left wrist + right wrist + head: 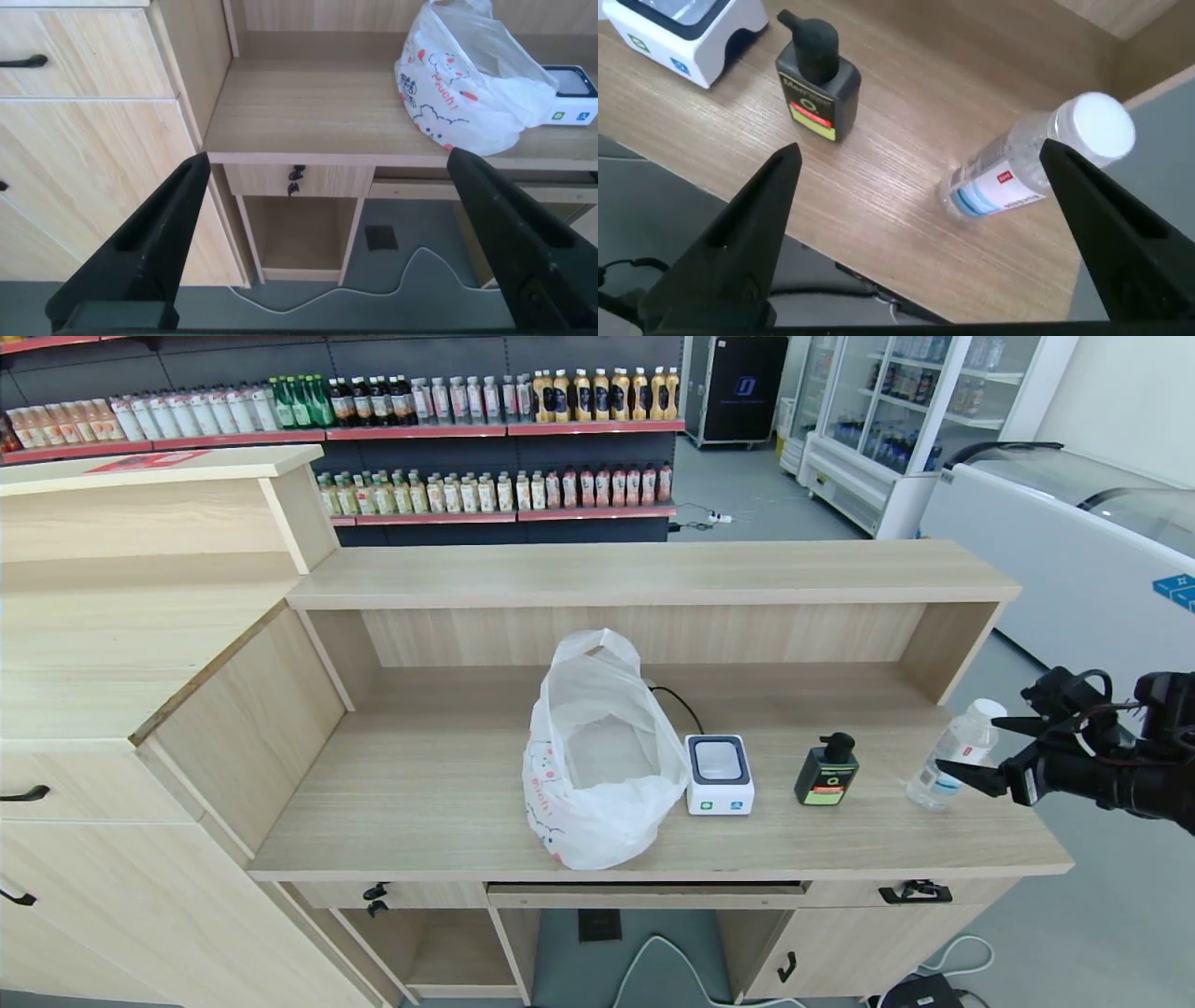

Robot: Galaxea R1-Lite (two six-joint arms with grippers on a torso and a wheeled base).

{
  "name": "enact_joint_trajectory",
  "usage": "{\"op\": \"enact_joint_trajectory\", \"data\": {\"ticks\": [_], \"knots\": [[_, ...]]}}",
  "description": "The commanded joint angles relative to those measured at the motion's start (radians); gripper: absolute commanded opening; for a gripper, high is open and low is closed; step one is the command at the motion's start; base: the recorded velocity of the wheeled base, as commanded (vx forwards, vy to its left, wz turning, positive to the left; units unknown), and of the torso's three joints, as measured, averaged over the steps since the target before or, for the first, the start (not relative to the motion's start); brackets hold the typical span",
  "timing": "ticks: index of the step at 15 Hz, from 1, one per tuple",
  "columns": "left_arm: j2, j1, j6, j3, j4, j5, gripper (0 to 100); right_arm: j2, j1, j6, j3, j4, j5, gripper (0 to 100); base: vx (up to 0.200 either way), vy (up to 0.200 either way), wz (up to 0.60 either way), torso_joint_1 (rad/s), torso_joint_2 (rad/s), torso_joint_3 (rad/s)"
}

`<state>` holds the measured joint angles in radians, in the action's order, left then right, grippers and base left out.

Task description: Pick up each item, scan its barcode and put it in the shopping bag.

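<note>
On the wooden counter (429, 803) a white plastic shopping bag (602, 756) stands open. To its right sit a white barcode scanner (719, 773), a dark pump bottle (827, 771) and a clear water bottle (957, 751) with a white cap, near the counter's right end. My right gripper (976, 744) is open at that end, fingers spread above and short of the water bottle (1022, 173) without touching it. The pump bottle (817, 89) and scanner (687, 33) lie beyond it. My left gripper (329, 161) is open and holds nothing, high in front of the counter, left of the bag (467, 84).
A black cable (677, 700) runs behind the scanner. A raised shelf (653, 574) backs the counter, and a taller cabinet (140, 616) walls its left side. Drawers with keys (375, 896) sit under the front edge. Drink shelves and freezers stand behind.
</note>
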<state>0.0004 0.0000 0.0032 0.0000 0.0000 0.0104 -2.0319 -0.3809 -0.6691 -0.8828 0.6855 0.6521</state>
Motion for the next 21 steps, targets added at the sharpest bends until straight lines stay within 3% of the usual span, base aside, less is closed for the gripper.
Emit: {"op": "enact_joint_trajectory", "data": {"ticks": [1, 6, 21], "knots": [[0.000, 0.000, 0.000, 0.000, -0.002, 0.000, 100, -0.093, 0.010, -0.006, -0.056, -0.008, 0.007, 100, 0.000, 0.000, 0.00, 0.000, 0.00, 0.000], [0.000, 0.000, 0.000, 0.000, -0.002, 0.000, 100, -0.177, 0.071, -0.072, -0.091, -0.008, 0.080, 100, 0.000, 0.000, 0.00, 0.000, 0.00, 0.000], [0.000, 0.000, 0.000, 0.000, 0.000, 0.000, 100, -0.426, 0.161, -0.136, -0.311, -0.011, 0.136, 100, 0.000, 0.000, 0.00, 0.000, 0.00, 0.000]]}}
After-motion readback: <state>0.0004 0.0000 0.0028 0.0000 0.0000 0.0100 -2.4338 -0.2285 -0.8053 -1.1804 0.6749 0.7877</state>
